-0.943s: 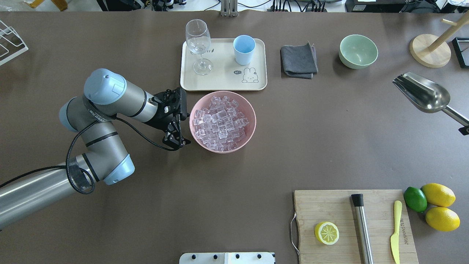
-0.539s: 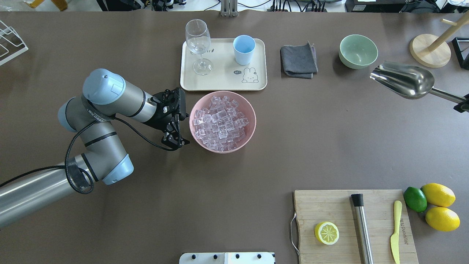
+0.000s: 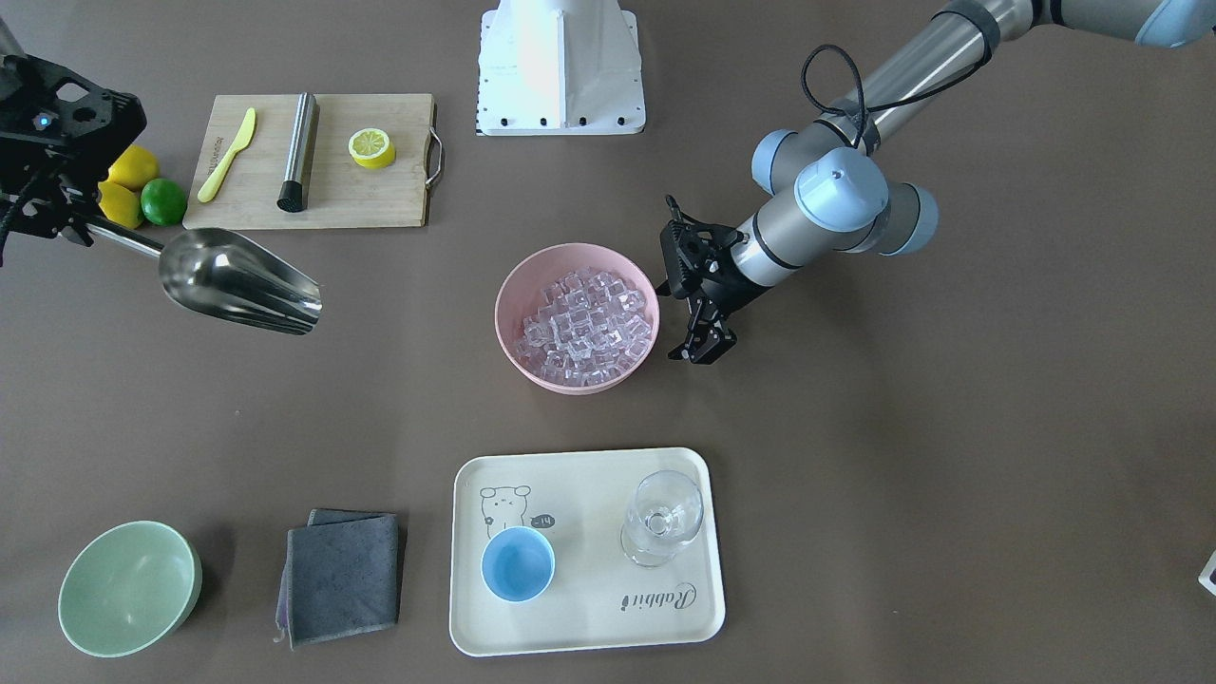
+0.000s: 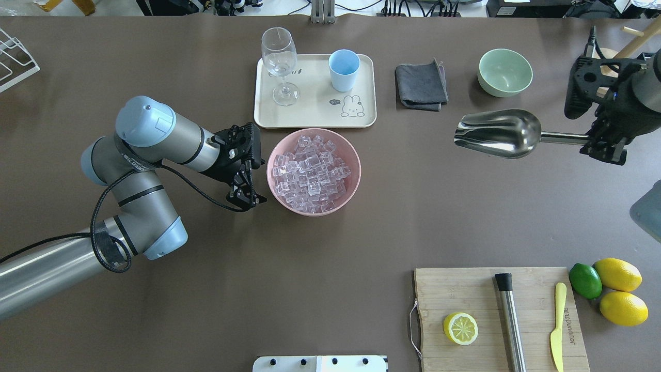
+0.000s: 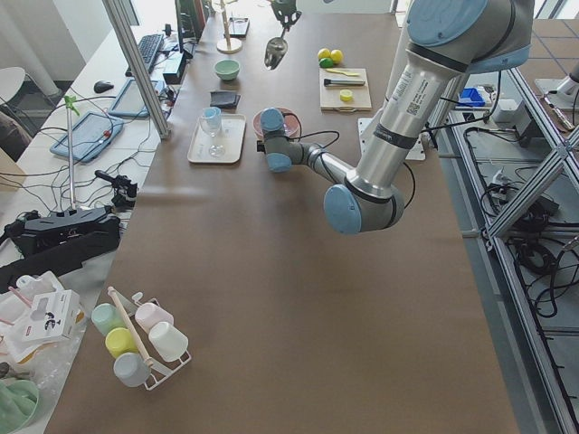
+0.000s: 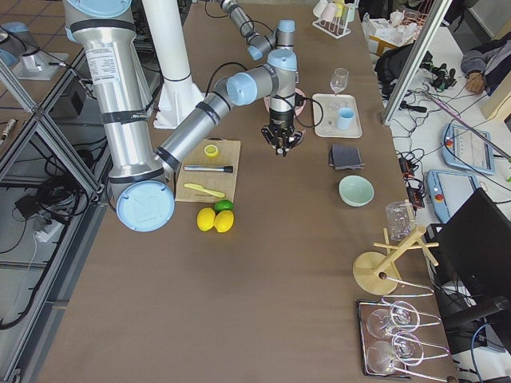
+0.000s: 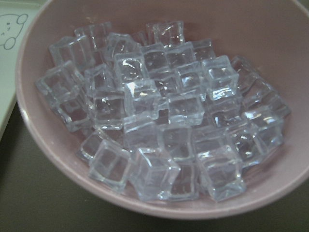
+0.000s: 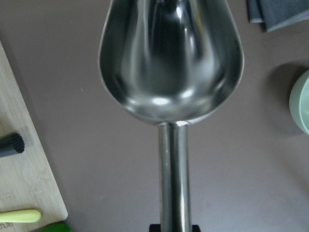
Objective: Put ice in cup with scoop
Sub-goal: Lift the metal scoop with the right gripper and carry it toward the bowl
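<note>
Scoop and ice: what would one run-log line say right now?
right gripper: shut on scoop | scoop: empty, right of bowl | ice: in bowl | cup: empty | left gripper: beside bowl

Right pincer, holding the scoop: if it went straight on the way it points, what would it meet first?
Probably the pink bowl of ice, near its far rim; the table between looks free. The right pincer carries the scoop raised, so it might pass over instead.

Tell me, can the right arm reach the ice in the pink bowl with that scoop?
Probably yes. The right gripper holds the scoop with its mouth toward the pink bowl, with only bare table between. The left gripper sits at the bowl's opposite side, and the ice lies uncovered.
</note>
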Tool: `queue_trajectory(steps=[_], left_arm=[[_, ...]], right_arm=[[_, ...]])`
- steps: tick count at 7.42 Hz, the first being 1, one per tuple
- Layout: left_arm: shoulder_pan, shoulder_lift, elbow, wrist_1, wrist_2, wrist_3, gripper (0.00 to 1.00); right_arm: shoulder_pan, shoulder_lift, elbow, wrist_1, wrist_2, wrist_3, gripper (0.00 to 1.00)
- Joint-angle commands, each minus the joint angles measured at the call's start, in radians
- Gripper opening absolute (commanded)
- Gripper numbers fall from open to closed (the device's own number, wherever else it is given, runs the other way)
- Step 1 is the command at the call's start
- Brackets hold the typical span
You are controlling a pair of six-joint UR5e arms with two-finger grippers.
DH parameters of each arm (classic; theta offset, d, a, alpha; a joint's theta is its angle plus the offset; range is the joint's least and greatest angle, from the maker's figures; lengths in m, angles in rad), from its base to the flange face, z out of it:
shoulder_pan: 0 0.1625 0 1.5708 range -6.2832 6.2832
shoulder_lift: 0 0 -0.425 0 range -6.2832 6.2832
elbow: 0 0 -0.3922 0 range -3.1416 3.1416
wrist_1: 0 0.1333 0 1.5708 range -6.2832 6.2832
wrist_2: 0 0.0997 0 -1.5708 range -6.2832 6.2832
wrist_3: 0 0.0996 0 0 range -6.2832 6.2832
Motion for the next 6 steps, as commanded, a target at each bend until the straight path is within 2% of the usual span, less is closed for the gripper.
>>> queue_trajectory(steps=[1, 3, 6], left_arm=[[0.0, -0.001, 0.0, 0.001, 0.0, -0.002, 0.99], [-0.002, -0.001, 0.0, 0.001, 0.0, -0.001, 0.99], [-0.002, -0.001, -0.002, 0.001, 0.0, -0.002, 0.99]], right_arm=[[-0.098, 0.068, -0.009, -0.02, -0.035, 0.011, 0.0], [-0.144, 0.148, -0.017, -0.107, -0.054, 0.013, 0.0], [-0.161, 0.184, -0.049, -0.118, -0.072, 0.013, 0.0]])
